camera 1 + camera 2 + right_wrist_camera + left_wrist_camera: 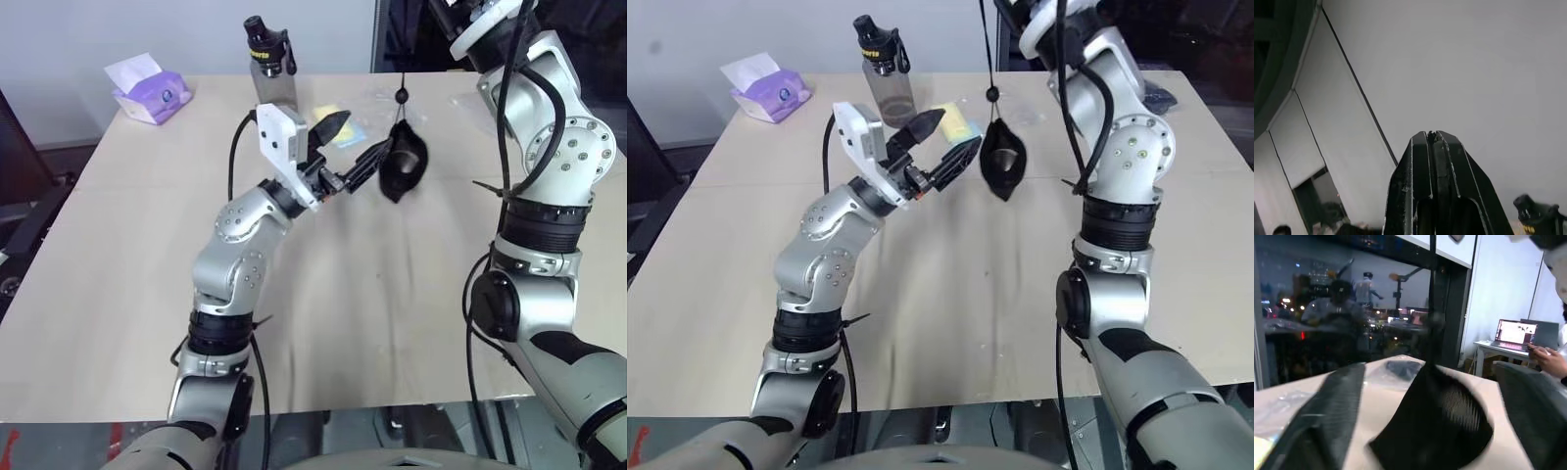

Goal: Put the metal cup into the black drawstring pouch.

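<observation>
Pouch (1002,160) dangles by its cord from the pinched-together right tool (1432,139), left tool (945,147) gaping at its 9 o'clock, so a swing or cord slip could drop it onto the worktop (950,294).

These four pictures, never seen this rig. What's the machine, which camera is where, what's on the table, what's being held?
It is a humanoid robot with two arms, each ending in a gripper of two black fingers. The two wide pictures come from a stereo camera on its head, looking down over the arms. The other two come from cameras on the wrists, looking along each gripper's fingers.

On the table stand a grey water bottle with a black cap and a purple tissue pack; something yellow lies behind the left gripper.

The black drawstring pouch hangs in the air by its cord, which runs up toward the raised right arm. The right gripper is shut. The left gripper is open beside the pouch, holding nothing.
</observation>
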Controlling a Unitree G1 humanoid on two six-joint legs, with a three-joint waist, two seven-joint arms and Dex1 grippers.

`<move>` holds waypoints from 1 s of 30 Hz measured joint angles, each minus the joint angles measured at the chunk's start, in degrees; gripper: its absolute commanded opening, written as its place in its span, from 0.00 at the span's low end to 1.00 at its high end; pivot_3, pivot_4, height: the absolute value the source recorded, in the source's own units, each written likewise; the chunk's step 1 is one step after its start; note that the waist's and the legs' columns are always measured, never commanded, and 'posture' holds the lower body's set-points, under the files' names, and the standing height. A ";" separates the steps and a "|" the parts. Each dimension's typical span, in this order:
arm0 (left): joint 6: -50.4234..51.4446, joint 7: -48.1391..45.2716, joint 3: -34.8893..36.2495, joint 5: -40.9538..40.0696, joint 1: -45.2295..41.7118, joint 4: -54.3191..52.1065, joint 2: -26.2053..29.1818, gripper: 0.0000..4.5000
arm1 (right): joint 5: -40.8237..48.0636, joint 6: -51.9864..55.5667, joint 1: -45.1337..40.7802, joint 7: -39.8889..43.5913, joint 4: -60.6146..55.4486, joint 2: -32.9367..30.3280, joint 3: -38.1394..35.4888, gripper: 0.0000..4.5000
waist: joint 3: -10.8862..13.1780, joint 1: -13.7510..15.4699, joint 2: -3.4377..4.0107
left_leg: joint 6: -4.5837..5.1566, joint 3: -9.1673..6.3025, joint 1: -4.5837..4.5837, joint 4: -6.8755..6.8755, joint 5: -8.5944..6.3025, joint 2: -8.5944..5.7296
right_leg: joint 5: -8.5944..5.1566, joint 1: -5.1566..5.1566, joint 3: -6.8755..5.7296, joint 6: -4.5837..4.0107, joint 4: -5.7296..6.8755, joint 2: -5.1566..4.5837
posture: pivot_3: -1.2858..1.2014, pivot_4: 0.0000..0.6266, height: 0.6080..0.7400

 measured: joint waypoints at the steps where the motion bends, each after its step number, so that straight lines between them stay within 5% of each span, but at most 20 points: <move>1: -1.09 -0.04 -0.39 1.07 -1.60 1.83 -0.10 0.97 | 0.05 1.14 0.66 0.13 -0.28 -0.24 0.62 0.00 | 0.00 0.05 0.00 | 0.00 -0.02 0.00 0.01 0.00 0.00 | 0.00 0.00 -0.03 0.00 0.02 0.01 | 0.52 0.24 1.00; 15: -7.01 -0.50 -0.26 4.42 -6.09 9.66 -2.73 0.97 | 1.96 4.55 2.30 1.59 -3.75 -0.21 3.28 0.00 | 0.00 -0.03 0.00 | 0.00 -0.01 0.00 0.04 0.00 0.00 | 0.00 0.00 -0.01 0.01 0.03 0.01 | 0.52 0.24 1.00; 18: -6.76 -1.45 -0.34 4.44 -4.32 9.65 -2.47 0.78 | 2.04 4.55 2.34 1.55 -4.19 -0.22 3.27 0.00 | 0.00 -0.07 0.00 | 0.00 -0.02 0.01 0.05 0.00 0.00 | 0.00 0.00 -0.01 0.01 0.06 0.02 | 0.52 0.24 1.00; 25: -5.50 -2.62 -0.28 3.07 -2.92 9.62 -2.72 0.01 | 2.24 4.53 2.38 1.19 -4.59 -0.19 3.28 0.00 | 0.00 -0.05 0.00 | 0.00 -0.02 0.00 0.09 0.00 0.00 | 0.01 0.00 -0.01 0.01 0.08 0.01 | 0.52 0.24 1.00; 30: -5.66 -2.75 -0.27 2.54 -2.93 9.60 -2.95 0.00 | 2.61 4.54 3.36 0.62 -5.69 -0.17 3.32 0.00 | 0.00 -0.04 -0.01 | 0.00 -0.02 0.00 0.09 0.00 0.00 | 0.01 0.00 -0.01 0.01 0.09 0.01 | 0.52 0.24 1.00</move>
